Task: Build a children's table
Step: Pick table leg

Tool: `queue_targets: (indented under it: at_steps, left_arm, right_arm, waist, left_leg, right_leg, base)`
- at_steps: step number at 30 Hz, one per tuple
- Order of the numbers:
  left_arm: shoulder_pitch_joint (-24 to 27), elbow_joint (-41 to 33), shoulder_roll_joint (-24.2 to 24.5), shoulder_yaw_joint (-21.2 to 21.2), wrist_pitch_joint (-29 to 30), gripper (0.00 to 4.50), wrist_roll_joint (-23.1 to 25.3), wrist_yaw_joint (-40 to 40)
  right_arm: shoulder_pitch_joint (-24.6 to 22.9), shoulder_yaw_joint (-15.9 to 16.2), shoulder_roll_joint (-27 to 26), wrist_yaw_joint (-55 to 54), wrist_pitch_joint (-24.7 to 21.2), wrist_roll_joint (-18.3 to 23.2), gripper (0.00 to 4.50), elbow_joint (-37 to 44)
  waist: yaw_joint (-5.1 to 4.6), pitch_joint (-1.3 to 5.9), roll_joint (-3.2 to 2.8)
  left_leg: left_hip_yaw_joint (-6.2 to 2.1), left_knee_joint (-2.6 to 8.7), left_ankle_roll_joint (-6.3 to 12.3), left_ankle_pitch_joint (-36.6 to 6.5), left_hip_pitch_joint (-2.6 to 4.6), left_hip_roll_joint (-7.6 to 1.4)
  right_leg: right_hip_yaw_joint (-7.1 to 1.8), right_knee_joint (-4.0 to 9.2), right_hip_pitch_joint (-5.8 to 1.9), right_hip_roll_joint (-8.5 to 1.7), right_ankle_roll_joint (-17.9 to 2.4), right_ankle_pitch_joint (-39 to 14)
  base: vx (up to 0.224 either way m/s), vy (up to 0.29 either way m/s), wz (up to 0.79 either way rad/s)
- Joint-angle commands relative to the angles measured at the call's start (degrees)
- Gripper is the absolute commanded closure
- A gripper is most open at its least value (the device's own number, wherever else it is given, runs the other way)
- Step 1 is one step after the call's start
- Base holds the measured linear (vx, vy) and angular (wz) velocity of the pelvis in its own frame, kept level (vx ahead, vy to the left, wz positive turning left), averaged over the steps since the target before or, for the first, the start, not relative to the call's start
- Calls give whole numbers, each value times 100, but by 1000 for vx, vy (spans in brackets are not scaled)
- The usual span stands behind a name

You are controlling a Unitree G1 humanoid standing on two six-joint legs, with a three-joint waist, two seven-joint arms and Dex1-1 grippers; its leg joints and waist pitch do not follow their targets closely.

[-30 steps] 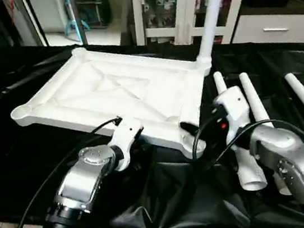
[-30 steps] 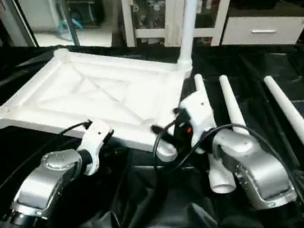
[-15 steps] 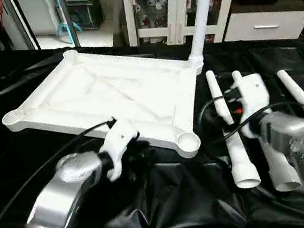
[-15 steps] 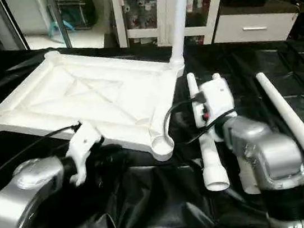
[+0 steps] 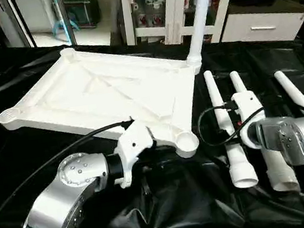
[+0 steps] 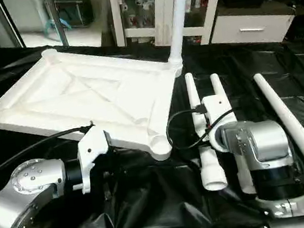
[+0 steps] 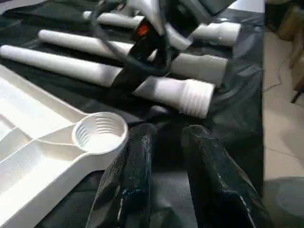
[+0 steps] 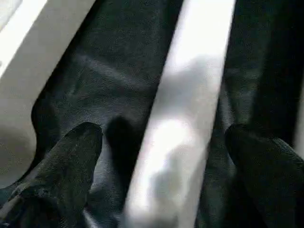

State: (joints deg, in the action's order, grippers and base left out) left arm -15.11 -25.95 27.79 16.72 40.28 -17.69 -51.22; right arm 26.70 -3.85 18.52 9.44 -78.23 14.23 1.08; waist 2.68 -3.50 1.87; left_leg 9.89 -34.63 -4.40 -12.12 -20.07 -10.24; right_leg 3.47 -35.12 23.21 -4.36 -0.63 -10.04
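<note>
1. Your left gripper point(image 7: 164, 156) is hovering with its two black fingers point(image 7: 130, 166) narrowly apart and holding nothing. Just ahead of them the tabletop point(image 5: 103, 92) is lying underside up on the black sheet point(image 5: 175, 196), and its near corner socket point(image 7: 100, 132) is sitting close to the fingertips, open and threaded.
2. You are dealing with thin ribbed plastic: judging by its build, the tabletop is likely light and fairly stiff, so it may slide on the slick sheet if you push on it. Steadying it at the thick rim beside the socket looks safest.
3. One leg point(image 5: 200, 13) is already standing upright in the far corner socket, beyond both grippers.
4. Your right gripper point(image 8: 166, 156) is hanging with its fingers wide apart, straddling a loose leg point(image 8: 190, 109) without clamping it. That leg point(image 5: 224, 121) is lying between the tabletop edge and a second loose leg point(image 5: 274, 159), with a third point(image 6: 295, 128) further to the right.
5. You are reaching for a smooth, tapered tube, probably light, rigid and slippery. Gripping nearer the thicker threaded end point(image 7: 197, 97) should give you better control when tipping it upright.
</note>
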Motion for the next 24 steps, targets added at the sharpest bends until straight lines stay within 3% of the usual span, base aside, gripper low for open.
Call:
queue_targets:
  at_steps: [1, 2, 3, 4, 8, 9, 13, 23, 24]
  left_arm:
    - [-110, -147, 36, 63, 215, 287, -140, -93]
    - [-129, -160, 37, 56, 283, 278, -193, -97]
    - [-143, -216, 123, 68, 350, 270, -261, -155]
    - [-143, -216, 123, 68, 350, 261, -261, -155]
    - [-101, -290, 243, 76, 370, 227, -301, -190]
    - [-98, -344, 269, 74, 424, 218, -328, -194]
    - [-171, -406, 312, 82, 534, 184, -407, -193]
    - [-212, -387, 411, 37, 549, 104, -443, -196]
    - [-254, -367, 425, 36, 573, 96, -453, -209]
  right_arm:
    - [0, -65, 8, 33, -171, 31, 0, -74]
    - [-5, -77, -7, 19, -233, 23, 28, -87]
    - [-29, -137, -66, -48, -294, 5, 35, -152]
    - [-29, -137, -66, -48, -294, 5, 35, -152]
    - [-24, -193, -129, -115, -313, -26, 78, -280]
    - [-15, -221, -151, -131, -282, -59, 82, -362]
    - [8, -323, -201, -148, -279, -84, 121, -457]
    - [3, -554, -326, -251, -182, -107, 201, -696]
    - [20, -627, -341, -272, -179, -114, 208, -742]
  waist:
    - [25, 362, 53]
    - [34, 359, 42]
    - [35, 360, 81]
    - [52, 360, 62]
    - [47, 356, 77]
    - [53, 356, 39]
    - [59, 365, 77]
    - [70, 372, 36]
    - [78, 370, 0]
  left_leg:
    - [-33, 423, -202, -373, 4, -204]
    - [-31, 422, -208, -387, 7, -204]
    - [-27, 424, -220, -393, 8, -206]
    - [-35, 427, -237, -406, 6, -201]
    - [-41, 439, -314, -581, 12, -207]
    - [-45, 441, -347, -607, 21, -209]
    - [-38, 437, -363, -610, 16, -201]
    - [-47, 441, -405, -645, 15, -197]
    - [-54, 445, -429, -699, 20, -194]
  right_leg:
    - [-292, 331, -294, -311, -860, -1117]
    - [-292, 340, -286, -313, -849, -1159]
    - [-293, 345, -289, -308, -819, -1190]
    - [-290, 339, -286, -317, -797, -1262]
    - [-287, 366, -275, -318, -686, -1479]
    - [-290, 363, -267, -313, -677, -1472]
    - [-291, 358, -276, -305, -677, -1397]
    - [-281, 355, -280, -296, -680, -1371]
    - [-279, 353, -280, -299, -684, -1402]
  base:
    - [0, 0, 0]
    - [0, 0, 0]
    - [0, 0, 0]
    - [0, 0, 0]
    - [0, 0, 0]
    - [0, 0, 0]
    - [0, 0, 0]
    - [0, 0, 0]
    - [0, 0, 0]
